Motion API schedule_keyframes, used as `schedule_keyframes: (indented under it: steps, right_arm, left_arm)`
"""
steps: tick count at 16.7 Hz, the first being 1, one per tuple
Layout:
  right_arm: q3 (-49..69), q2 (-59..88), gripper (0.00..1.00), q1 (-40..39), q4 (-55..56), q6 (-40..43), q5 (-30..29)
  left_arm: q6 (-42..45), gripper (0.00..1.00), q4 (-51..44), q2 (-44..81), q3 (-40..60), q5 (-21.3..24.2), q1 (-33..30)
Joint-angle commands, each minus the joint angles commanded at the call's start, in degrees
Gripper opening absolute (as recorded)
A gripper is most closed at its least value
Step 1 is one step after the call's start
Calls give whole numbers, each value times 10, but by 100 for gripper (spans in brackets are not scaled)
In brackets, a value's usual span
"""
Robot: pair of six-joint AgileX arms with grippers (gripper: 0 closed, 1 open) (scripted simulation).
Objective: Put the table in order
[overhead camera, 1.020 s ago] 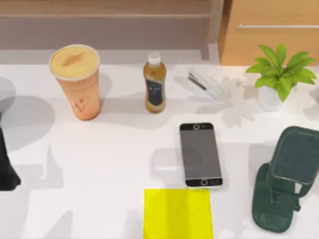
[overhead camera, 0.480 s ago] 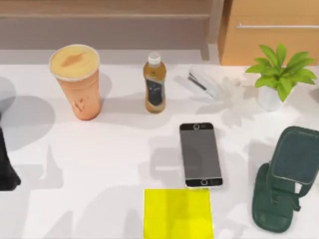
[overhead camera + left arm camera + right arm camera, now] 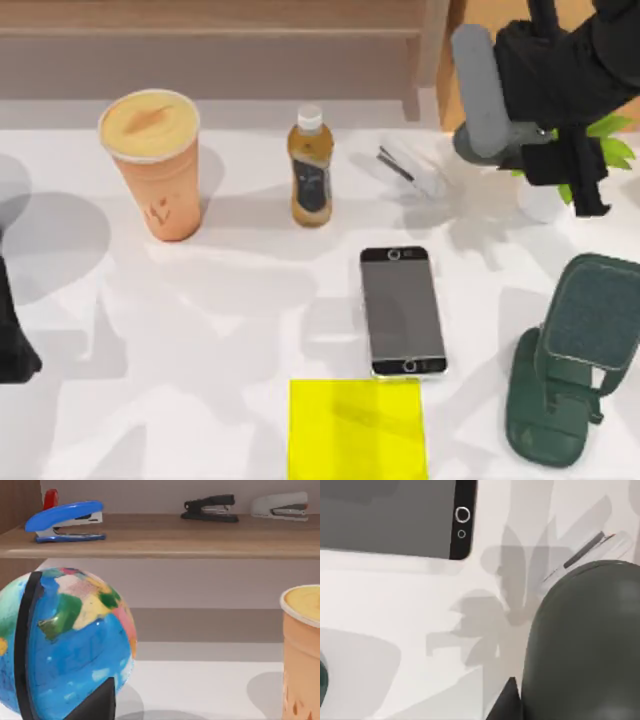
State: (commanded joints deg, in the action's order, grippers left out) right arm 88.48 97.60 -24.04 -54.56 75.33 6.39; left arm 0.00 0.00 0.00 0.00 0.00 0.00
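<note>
On the surface: the table (image 3: 230,330), a wide white top, lies in front of the wooden shelf (image 3: 200,40) and cabinet (image 3: 470,90) and carries everything else.
Landmark: the phone (image 3: 402,310) lies flat near the middle of the surface, screen up.
Around the phone: a yellow pad (image 3: 357,428) touches or nearly touches its near end; a green stand (image 3: 570,360) is to its right; a white stapler (image 3: 412,168) lies beyond it toward the shelf; a tea bottle (image 3: 311,168) and an orange cup (image 3: 152,165) stand beyond and to its left.
Plant: the potted plant (image 3: 608,140) beyond and right of the phone is now largely covered by the arm.
Right gripper: the right gripper (image 3: 580,185) hangs above the plant corner; whether its jaws are open, or hold anything, I cannot tell.
Left gripper: the left gripper (image 3: 15,340) is parked far left of the phone, beside a globe (image 3: 60,640); jaw state cannot be told.
Change: half a second ago the right arm was out of the overhead view; it has swung in, and fresh shadows cross the surface.
Unchanged: no object on the surface has shifted.
Meaning: tidying looks only begun.
</note>
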Motion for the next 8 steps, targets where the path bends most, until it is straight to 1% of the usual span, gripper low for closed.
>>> schedule_keyframes:
  steps: [4,8]
  right_arm:
    - [-16,61,0,-136,7,194,-7]
    - [-58,122,0,-242,4,363,-27]
  left_arm:
    - [0,100,0,0,0,0,0]
    - [0,100,0,0,0,0,0]
